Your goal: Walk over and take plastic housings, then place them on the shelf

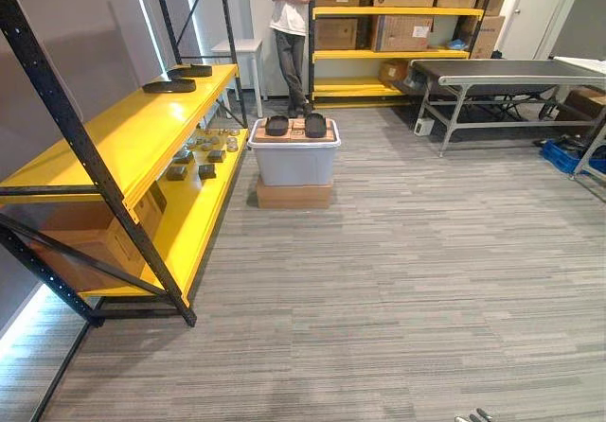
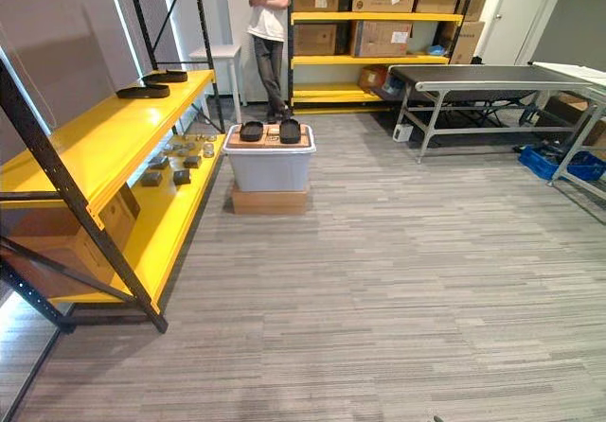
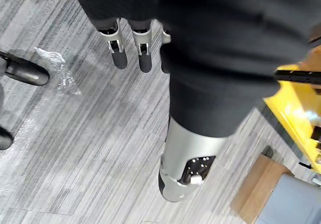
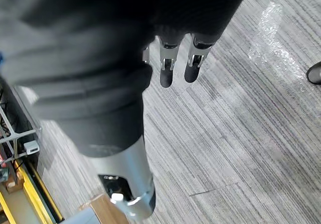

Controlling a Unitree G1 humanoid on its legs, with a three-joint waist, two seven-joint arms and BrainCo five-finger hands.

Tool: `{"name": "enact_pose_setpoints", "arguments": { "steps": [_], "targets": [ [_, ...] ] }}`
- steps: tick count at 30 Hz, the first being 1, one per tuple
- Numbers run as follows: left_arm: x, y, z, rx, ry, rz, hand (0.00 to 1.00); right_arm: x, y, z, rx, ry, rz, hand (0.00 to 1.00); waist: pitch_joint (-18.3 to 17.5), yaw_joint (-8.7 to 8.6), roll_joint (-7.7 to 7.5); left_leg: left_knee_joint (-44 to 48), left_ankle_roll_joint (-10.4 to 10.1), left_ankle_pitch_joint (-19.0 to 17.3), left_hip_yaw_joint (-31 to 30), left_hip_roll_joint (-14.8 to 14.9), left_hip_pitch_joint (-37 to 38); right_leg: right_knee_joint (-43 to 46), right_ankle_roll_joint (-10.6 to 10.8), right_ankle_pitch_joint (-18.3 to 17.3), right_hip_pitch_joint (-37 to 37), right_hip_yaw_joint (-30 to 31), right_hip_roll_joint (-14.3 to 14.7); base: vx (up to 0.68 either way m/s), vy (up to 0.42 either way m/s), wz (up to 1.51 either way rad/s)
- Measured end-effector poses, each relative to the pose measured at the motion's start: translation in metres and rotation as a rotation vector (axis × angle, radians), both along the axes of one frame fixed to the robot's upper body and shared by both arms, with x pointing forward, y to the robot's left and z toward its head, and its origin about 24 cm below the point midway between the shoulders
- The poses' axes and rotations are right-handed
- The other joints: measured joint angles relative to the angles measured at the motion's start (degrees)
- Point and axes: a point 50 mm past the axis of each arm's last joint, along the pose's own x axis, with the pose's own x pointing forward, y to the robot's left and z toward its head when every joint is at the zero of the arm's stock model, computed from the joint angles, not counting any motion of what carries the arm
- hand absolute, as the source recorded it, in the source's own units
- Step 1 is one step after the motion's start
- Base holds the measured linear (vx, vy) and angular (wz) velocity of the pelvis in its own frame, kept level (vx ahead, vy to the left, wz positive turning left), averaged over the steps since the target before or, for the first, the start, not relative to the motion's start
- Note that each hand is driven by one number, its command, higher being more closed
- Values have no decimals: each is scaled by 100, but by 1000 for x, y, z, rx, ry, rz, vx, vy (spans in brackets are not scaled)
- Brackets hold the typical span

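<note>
Two black plastic housings (image 1: 276, 125) (image 1: 315, 125) lie side by side on brown cardboard at the top of a grey bin (image 1: 294, 162), a few steps ahead on the carpet. Two more black housings (image 1: 169, 86) (image 1: 190, 70) rest on the top board of the yellow shelf (image 1: 114, 138) at the left. My left hand (image 3: 119, 53) hangs over the carpet with straight fingers and holds nothing. My right hand (image 4: 166, 73) hangs the same way, fingers straight and empty, far from the bin.
The bin stands on a flat cardboard box (image 1: 294, 195). Small parts (image 1: 204, 152) and a carton (image 1: 95, 237) sit on the shelf's lower board. A person (image 1: 291, 15) stands by a far yellow rack (image 1: 398, 10) of cartons. A conveyor table (image 1: 502, 70) and blue crate (image 1: 568, 155) stand at the right.
</note>
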Motion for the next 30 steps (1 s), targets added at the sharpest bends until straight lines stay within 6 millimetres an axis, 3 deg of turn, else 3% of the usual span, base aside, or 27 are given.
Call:
{"name": "enact_pose_setpoints", "arguments": {
  "steps": [10,14,20,22,24,25,28,30],
  "targets": [
    [-11,-2,-2,-5,23,9,0,-6,9,-6,11,24,6,0,-8,6,-15,4,59,35,137,0,-7,-9,-26,2,-37,96,11,-47,-32,-6],
    [-19,0,-3,4,32,19,0,-4,10,-6,8,25,17,0,-10,68,-15,-30,192,61,285,10,-38,-118,-185,101,-128,235,73,-58,-33,-17],
    [-25,3,-1,11,15,54,0,5,15,-6,-8,37,92,0,1,127,6,599,403,-250,403,39,-333,17,-250,137,-287,451,61,-18,0,-18],
    [-15,3,2,10,-29,37,0,3,15,-6,-12,44,91,0,124,136,-18,914,517,-488,355,-30,-425,1094,-111,-420,-667,432,-140,-41,54,7],
    [-15,0,2,-1,-33,31,0,-1,14,-7,-15,57,85,0,200,137,-9,1024,630,-547,332,-160,-409,2059,-70,-735,-1048,406,-381,-49,82,11],
    [-16,-3,1,-6,-26,19,0,-5,15,-9,-12,72,88,0,250,115,-11,1066,721,-583,304,-226,-381,2794,51,-868,-1443,383,-531,-4,84,13],
    [-22,-2,-1,-5,7,5,0,-13,20,-14,12,111,93,0,455,43,25,1220,802,-822,286,-111,-260,2756,108,-916,-1784,206,-484,59,24,0],
    [-20,4,0,3,13,-4,0,-16,21,-15,18,119,95,0,505,-4,29,1273,636,-960,311,66,-227,2510,89,-872,-2159,103,-309,91,-60,-10]
  ]
}}
